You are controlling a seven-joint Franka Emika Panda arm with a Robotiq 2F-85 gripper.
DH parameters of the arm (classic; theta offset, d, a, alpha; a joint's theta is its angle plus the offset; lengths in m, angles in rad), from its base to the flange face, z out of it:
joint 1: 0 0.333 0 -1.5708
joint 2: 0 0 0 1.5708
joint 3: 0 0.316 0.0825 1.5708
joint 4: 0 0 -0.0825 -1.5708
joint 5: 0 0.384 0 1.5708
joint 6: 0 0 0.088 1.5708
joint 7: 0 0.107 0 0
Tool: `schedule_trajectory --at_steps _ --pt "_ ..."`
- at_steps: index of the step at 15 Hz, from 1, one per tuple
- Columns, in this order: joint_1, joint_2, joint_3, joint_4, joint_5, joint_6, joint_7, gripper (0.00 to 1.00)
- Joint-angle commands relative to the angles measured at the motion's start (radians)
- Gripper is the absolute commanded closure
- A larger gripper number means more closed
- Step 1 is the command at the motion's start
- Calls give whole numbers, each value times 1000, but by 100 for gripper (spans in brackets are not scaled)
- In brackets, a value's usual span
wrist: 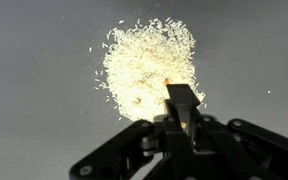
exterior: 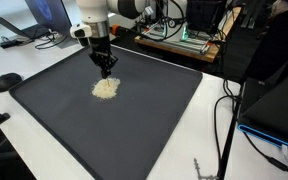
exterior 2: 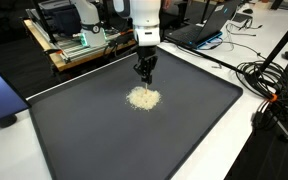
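Observation:
A small heap of pale, rice-like grains (exterior: 105,89) (exterior 2: 143,98) lies on a large black mat (exterior: 159,120) (exterior 2: 189,135). My gripper (exterior: 107,71) (exterior 2: 144,77) hangs point-down just above the heap's far edge, fingers nearly closed on something thin. In the wrist view the nearly shut gripper (wrist: 181,93) comes in from the bottom, its tip over the lower right rim of the grains (wrist: 144,62). Loose grains scatter around the heap. A tiny orange speck (wrist: 167,82) shows beside the fingertip; what it is I cannot tell.
The mat rests on a white table (exterior: 44,60). A laptop (exterior: 39,20) and a black mouse-like object (exterior: 6,82) sit past one corner. A wooden rack of electronics (exterior: 179,35) (exterior 2: 74,45) stands behind the arm. Cables (exterior: 224,110) (exterior 2: 269,85) trail off the mat's side.

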Motion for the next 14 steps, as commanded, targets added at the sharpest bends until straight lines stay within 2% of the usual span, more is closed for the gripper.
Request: schedule_trajectory --at_steps 1,14 --pt "-3 26 4 5 -27 9 26 97" --pt "7 -69 -5 -36 -56 -25 41 97"
